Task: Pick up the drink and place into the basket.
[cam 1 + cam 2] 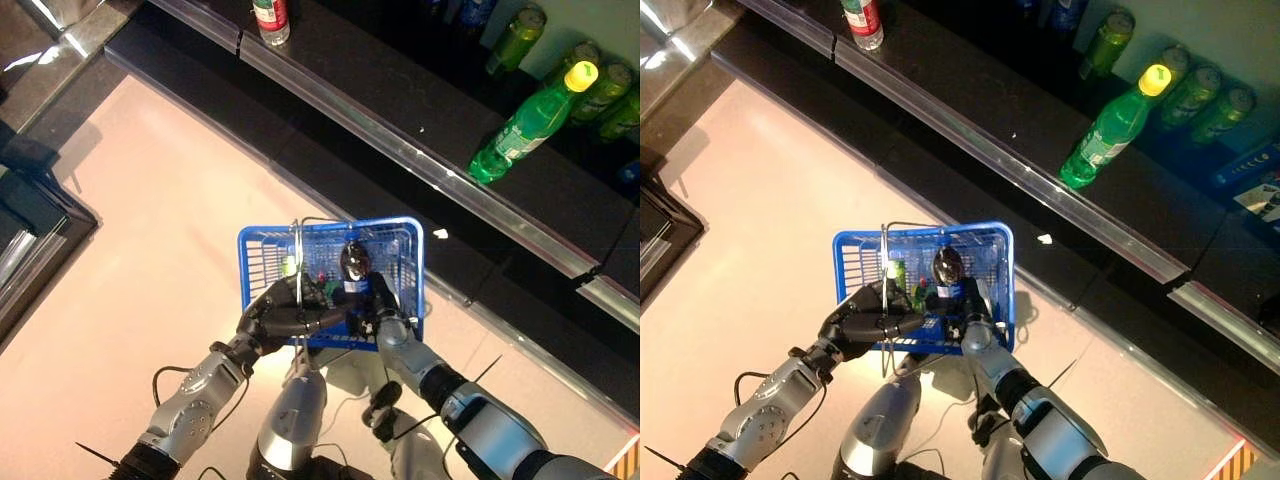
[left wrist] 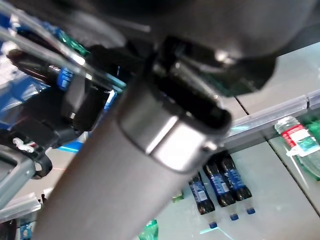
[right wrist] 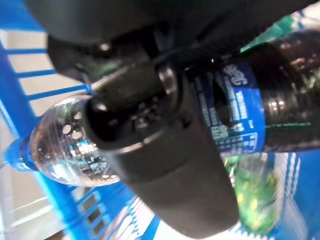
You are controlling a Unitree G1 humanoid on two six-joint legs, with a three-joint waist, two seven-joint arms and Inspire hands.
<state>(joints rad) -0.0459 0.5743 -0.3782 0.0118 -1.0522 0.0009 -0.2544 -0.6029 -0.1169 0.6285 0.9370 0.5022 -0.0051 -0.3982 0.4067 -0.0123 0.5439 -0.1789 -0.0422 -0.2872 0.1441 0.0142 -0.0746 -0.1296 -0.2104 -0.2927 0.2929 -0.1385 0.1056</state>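
Blue wire basket point(image 1: 410, 245): hangs in front of the robot above the pale floor point(image 1: 150, 230), carried by its metal handle point(image 1: 298, 262). The left hand point(image 1: 272, 312) has its fingers curled round that handle, which keeps the basket level and its mouth open upward for loading.

Dark cola bottle point(image 3: 260, 120), blue label, blue cap: held over and partly inside the basket by the right hand point(image 1: 380, 305), whose fingers and thumb are wrapped about the bottle's upper part. Judged: the grip at the upper part steadies the bottle for lowering among the contents. Long axis runs away from the robot toward the basket's far wall; the capped neck leads, the base points back to the wrist. It is not yet let go.

Basket contents: at least one green bottle point(image 1: 897, 272) lies below the cola.

Shelf point(image 1: 400, 110) beyond: a green soda bottle point(image 1: 520, 125) standing upright, green cans point(image 1: 515, 35), a red-labelled bottle point(image 1: 271, 18).
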